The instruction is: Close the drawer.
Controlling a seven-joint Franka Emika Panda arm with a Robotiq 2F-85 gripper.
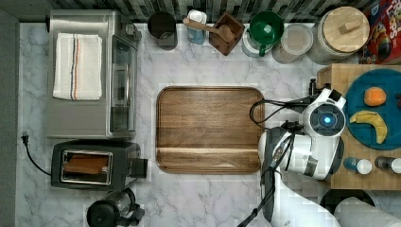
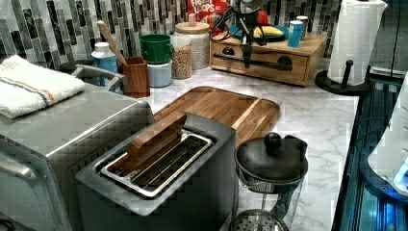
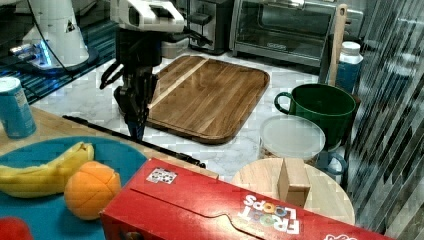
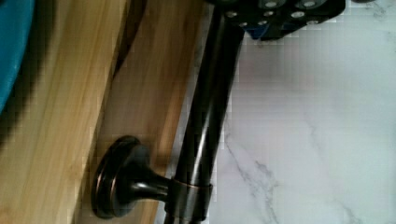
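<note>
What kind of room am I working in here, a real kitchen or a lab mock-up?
It looks like a kitchen counter, though I can't tell real from staged: a toaster and toaster oven on a marble counter, with a tiled backsplash behind.

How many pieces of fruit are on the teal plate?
3: an orange toward the top view's top of the teal plate, a banana just below it, and a red fruit. The arm covers the plate's edge, so more could be hidden.

Even, bright overhead light on the white marble counter (image 1: 208,194); blocky compression throughout; the wrist view's black bar handle (image 4: 205,126) is soft, glinting.
</note>
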